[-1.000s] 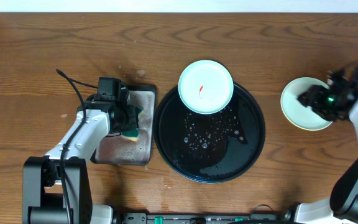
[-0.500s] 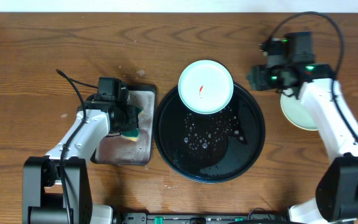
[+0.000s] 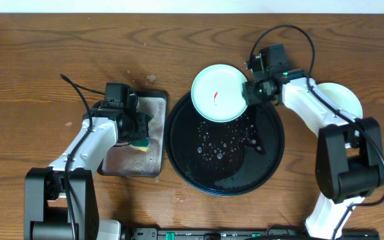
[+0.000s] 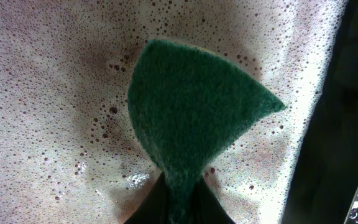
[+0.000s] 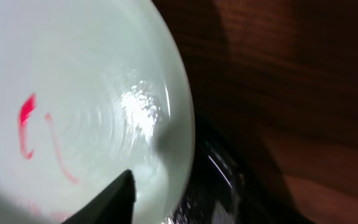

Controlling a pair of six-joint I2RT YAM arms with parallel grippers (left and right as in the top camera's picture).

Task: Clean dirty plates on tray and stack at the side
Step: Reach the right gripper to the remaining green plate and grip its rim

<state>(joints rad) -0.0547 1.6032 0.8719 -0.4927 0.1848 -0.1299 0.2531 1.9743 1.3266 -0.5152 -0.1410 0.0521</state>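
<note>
A pale mint plate (image 3: 220, 93) with a red smear lies on the far rim of the round black tray (image 3: 225, 167). It also fills the left half of the right wrist view (image 5: 73, 93), smear at the left. My right gripper (image 3: 251, 90) is open at the plate's right edge, with one finger over the plate and the rim between the fingers (image 5: 179, 199). A second pale plate (image 3: 345, 100) lies on the table at the right, partly behind the right arm. No yellow plate shows. My left gripper (image 3: 136, 127) is shut on a green sponge (image 4: 191, 112).
The sponge hangs over a small rectangular grey tray (image 3: 153, 107) full of soapy foam (image 4: 42, 93), left of the black tray. Water drops and suds lie on the black tray's middle (image 3: 222, 143). The table is bare wood (image 3: 45, 60).
My right arm has swung left from the plate on the table at the right to the plate on the black tray. The left arm and sponge have not moved.
</note>
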